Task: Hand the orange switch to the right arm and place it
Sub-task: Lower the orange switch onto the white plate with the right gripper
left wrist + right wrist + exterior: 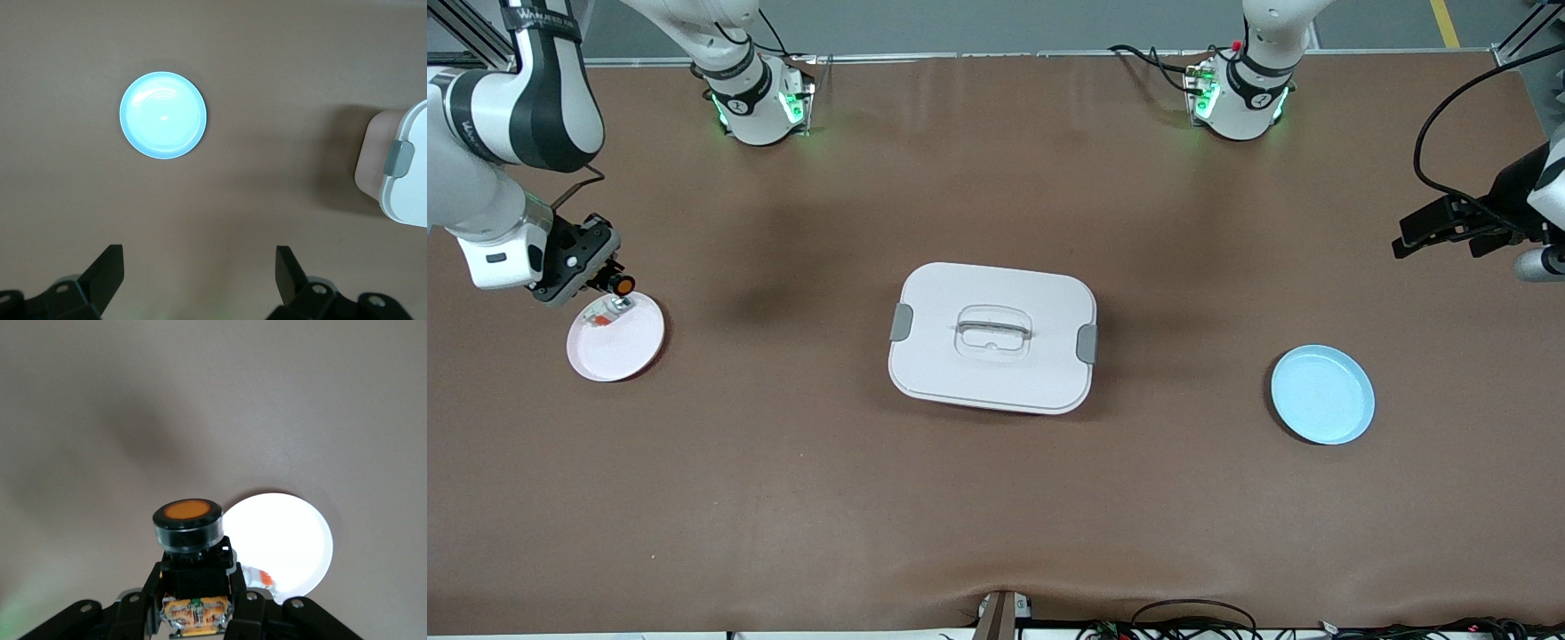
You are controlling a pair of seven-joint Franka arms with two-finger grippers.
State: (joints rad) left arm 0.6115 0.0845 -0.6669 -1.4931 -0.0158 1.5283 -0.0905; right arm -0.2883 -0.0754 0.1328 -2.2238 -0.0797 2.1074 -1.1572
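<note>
Two fingers (150, 593) of right gripper (195, 603) clamp orange switch (187, 527)

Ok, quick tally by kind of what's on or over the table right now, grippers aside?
Plates: 2, a pink plate and a blue plate.
Lidded boxes: 1, the white box mid-table.
Switches: 1, the orange switch, held by the right gripper over the pink plate's rim.
Small parts: 1, a white-and-silver part on the pink plate.
Total: 5.
</note>
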